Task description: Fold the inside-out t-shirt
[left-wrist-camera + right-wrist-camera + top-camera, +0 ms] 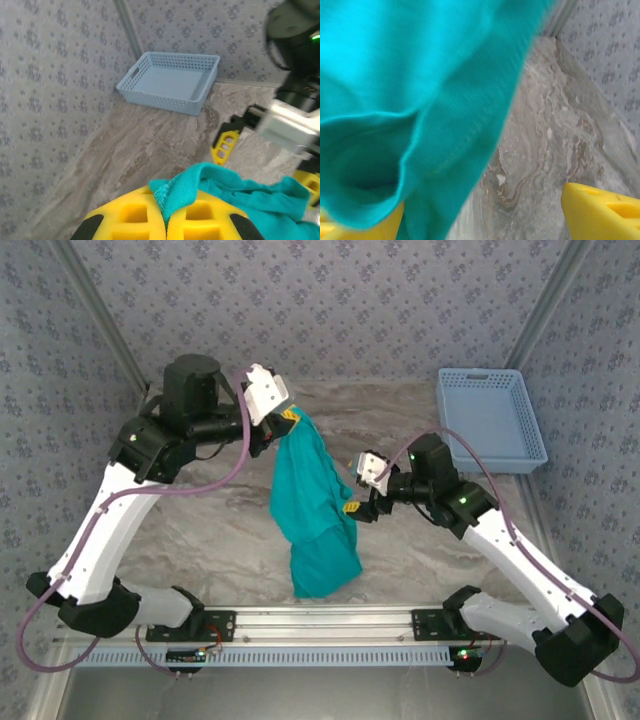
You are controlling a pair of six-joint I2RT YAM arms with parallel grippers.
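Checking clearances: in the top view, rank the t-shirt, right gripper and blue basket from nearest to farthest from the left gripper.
1. teal t-shirt, pinched in the left gripper
2. right gripper, at the shirt's right edge
3. light blue basket, back right

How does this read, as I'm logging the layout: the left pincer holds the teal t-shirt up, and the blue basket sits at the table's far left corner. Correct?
Wrong in one respect: the blue basket sits at the far right corner of the table, as the top external view shows. The left pincer does hold the teal t-shirt up.
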